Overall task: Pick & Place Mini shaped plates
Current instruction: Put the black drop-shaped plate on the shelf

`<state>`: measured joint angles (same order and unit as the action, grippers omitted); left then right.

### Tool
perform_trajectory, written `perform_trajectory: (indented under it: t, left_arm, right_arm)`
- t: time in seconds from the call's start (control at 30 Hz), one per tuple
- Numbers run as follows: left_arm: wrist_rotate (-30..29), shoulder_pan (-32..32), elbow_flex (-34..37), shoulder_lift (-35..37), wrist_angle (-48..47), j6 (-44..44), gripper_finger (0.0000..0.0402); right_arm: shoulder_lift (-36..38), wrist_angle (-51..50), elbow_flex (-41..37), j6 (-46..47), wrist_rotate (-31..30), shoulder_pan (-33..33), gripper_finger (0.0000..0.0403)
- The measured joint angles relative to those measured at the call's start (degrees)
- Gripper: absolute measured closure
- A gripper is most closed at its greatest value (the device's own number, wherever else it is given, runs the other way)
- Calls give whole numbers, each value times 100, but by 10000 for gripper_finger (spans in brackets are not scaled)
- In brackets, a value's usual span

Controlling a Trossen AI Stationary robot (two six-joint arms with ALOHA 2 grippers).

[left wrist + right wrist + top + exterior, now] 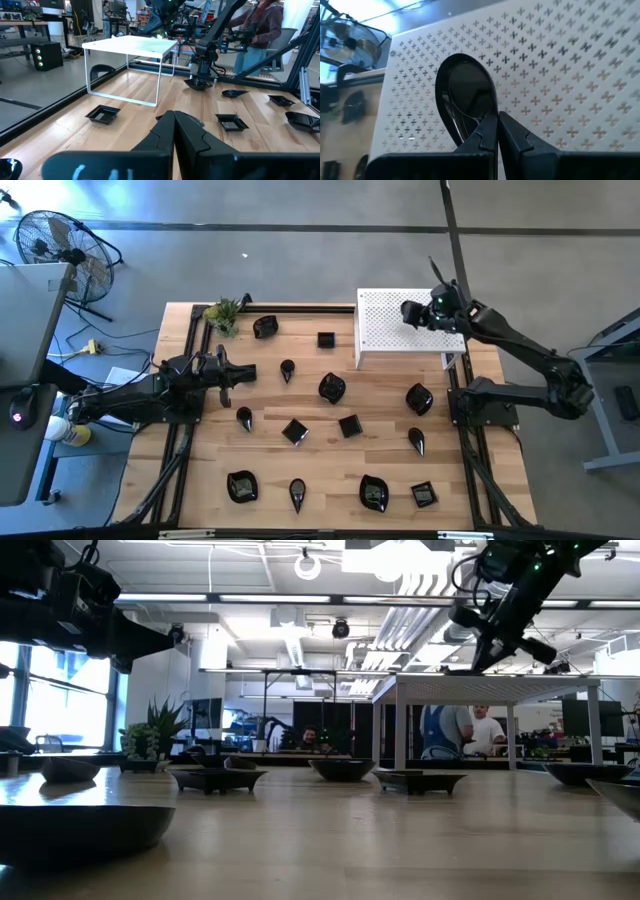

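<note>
Several glossy black mini plates [332, 388] lie scattered flat on the wooden table, square, teardrop and wavy-edged. My right gripper [408, 312] hovers over the white perforated platform [385, 340] at the table's far right, shut on one rounded teardrop plate [465, 90]. My left gripper [250, 372] is shut and holds nothing. It hangs above the table's left side, pointing right, between a teardrop plate [287, 369] and the left edge. In the left wrist view its fingers [174, 120] are closed together. My right gripper pinches the teardrop plate by its narrow end [479, 116] between the two fingers [512, 135]. The fingers slant down from above and lie along the plate's length. The plate is lifted clear above the platform top [560, 75], its wide end pointing away from the fingers.
A small green plant [224, 313] stands at the table's far left corner. The platform stands on thin legs [159, 75], with no plate beneath it. A fan and a desk are beyond the left edge. People [485, 730] are in the room behind.
</note>
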<state>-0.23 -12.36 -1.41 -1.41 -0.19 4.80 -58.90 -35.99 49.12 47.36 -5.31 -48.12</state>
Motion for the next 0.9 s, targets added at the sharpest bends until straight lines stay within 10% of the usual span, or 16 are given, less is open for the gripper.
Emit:
perform_trajectory:
  t: [0.9]
  left_arm:
    - [0,0,0,0,2,-1,401]
  right_arm:
    - [-85,-128,-31,1584,-71,-150,402]
